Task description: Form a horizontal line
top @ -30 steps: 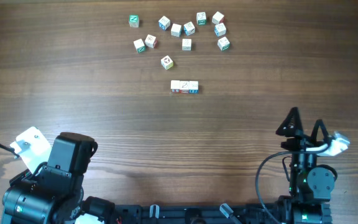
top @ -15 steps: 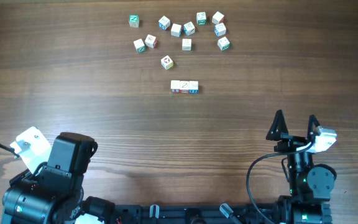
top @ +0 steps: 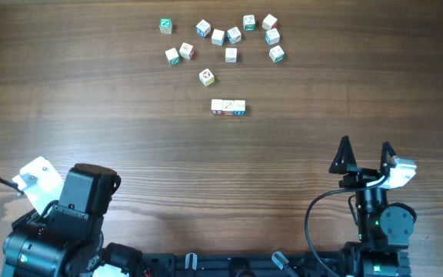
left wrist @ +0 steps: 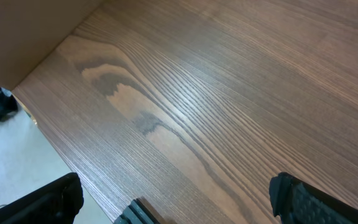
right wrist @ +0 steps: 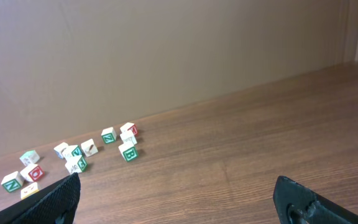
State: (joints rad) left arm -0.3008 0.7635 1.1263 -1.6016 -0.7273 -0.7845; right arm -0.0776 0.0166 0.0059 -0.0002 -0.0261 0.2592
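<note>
Overhead, the horizontal line (top: 228, 107) sits mid-table: three white letter cubes joined edge to edge. Just beyond it, twelve loose letter cubes (top: 231, 55) lie scattered in a cluster. Well apart, near the front edge, the right gripper (top: 364, 148) has both fingers spread wide, holding nothing. On its wrist camera, the left gripper (left wrist: 174, 190) is splayed wide too, empty above the wooden table (left wrist: 229, 93).

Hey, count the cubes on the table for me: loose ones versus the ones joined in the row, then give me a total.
Loose cubes: 12
Cubes in the row: 3
Total: 15
</note>
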